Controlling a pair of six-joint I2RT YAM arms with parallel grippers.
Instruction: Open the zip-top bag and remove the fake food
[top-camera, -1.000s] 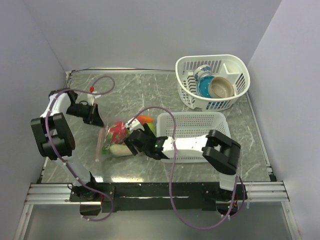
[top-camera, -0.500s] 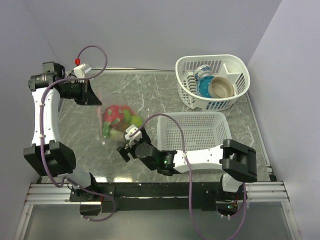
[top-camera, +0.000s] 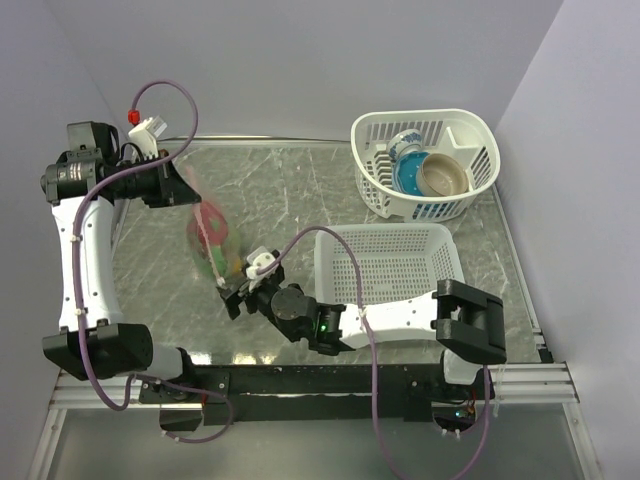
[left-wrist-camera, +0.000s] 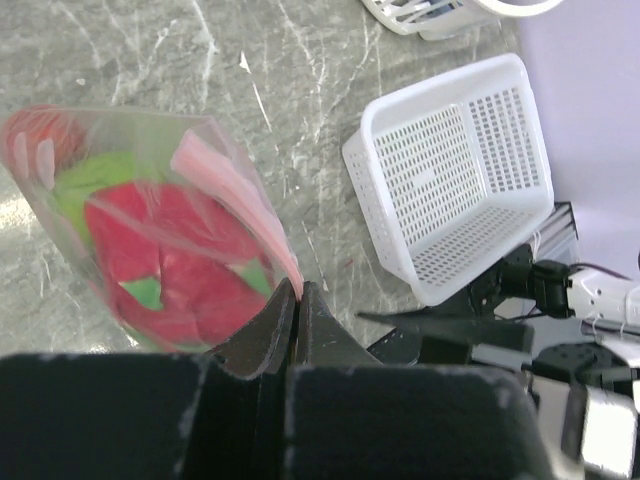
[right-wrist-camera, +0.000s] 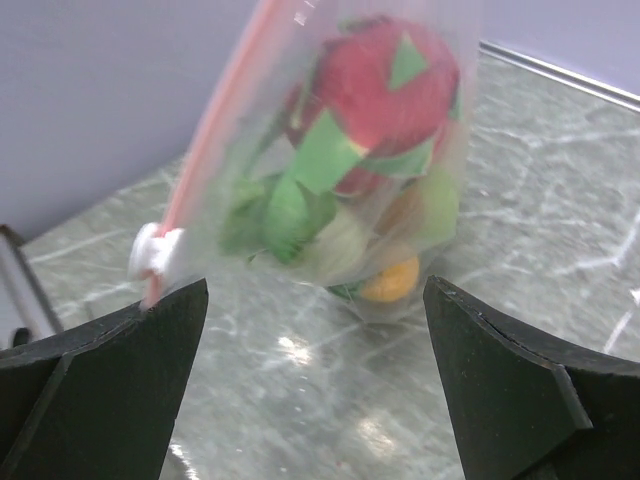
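Note:
The clear zip-top bag (top-camera: 208, 238) hangs in the air from my left gripper (top-camera: 185, 190), which is shut on its pinkish-red zip strip (left-wrist-camera: 268, 222). The fake food (right-wrist-camera: 372, 130) fills the bag: red, green, cream and orange pieces, also seen in the left wrist view (left-wrist-camera: 170, 255). The bag's lower corner reaches toward the table. My right gripper (top-camera: 236, 296) is open and empty, well above the table just below and in front of the bag. A white slider (right-wrist-camera: 155, 250) sits on the strip near my right gripper's left finger.
A white rectangular slotted basket (top-camera: 388, 268) stands right of centre. A rounded white basket (top-camera: 425, 160) at the back right holds a blue-patterned cup and a tan bowl. Grey walls close in on both sides.
My left gripper has lifted the bag off the table and carried it up and back to the left. My right gripper has stayed open and moved up and a little left.

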